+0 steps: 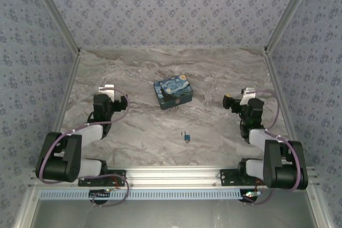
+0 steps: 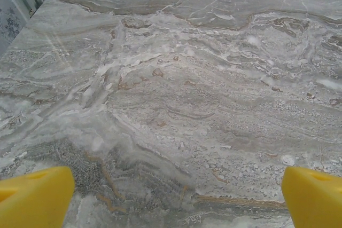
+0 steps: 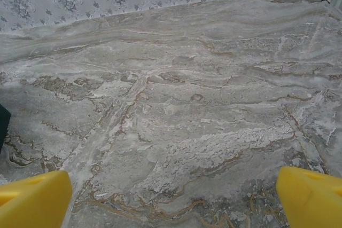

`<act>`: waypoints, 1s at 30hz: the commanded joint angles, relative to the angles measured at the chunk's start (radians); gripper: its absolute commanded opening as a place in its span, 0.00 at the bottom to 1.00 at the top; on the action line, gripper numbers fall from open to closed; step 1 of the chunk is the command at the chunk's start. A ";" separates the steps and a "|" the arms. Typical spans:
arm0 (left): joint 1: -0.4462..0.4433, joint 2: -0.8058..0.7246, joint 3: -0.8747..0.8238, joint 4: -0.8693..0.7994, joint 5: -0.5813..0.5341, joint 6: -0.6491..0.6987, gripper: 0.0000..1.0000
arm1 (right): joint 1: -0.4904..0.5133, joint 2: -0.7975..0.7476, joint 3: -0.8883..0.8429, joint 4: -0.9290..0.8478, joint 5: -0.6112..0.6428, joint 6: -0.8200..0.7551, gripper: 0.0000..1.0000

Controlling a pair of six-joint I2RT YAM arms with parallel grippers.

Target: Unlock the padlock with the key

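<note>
L gripper (image 2: 173,198) is hovering low over bare tabletop (image 2: 176,105), its yellow fingertips (image 2: 32,198) standing wide apart w/ nothing btwn them. The top is showing a veined grey-white marble look, flat and matte. Going rightward, the painted box (image 1: 172,92) is sitting mid-table: blocky, w/ a blue-and-yellow swirl pattern. The padlock (image 1: 187,137) is lying closer to the arm bases, just right of centre and well apart from the box. It has a tiny blue body and a thin silvery shackle, which seems to be pointing away from the bases, so the long axis is prob. running near-to-far. R gripper (image 3: 173,198) is also gaping wide and empty over bare stone. From both grippers the padlock is lying inward and toward the near edge. R arm is looking the nearer one.
</note>
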 commanded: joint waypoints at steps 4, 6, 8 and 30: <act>0.003 -0.014 -0.007 0.030 0.016 0.014 0.99 | -0.009 0.016 0.017 0.002 0.007 -0.047 1.00; 0.004 -0.013 -0.004 0.027 0.013 0.013 0.99 | -0.012 0.023 0.011 0.030 0.012 -0.065 1.00; 0.004 -0.012 -0.003 0.027 0.013 0.012 0.99 | -0.023 0.041 0.014 0.058 0.001 -0.079 1.00; 0.207 0.211 -0.112 0.471 0.044 -0.089 0.99 | 0.000 0.285 0.119 0.090 0.045 -0.117 1.00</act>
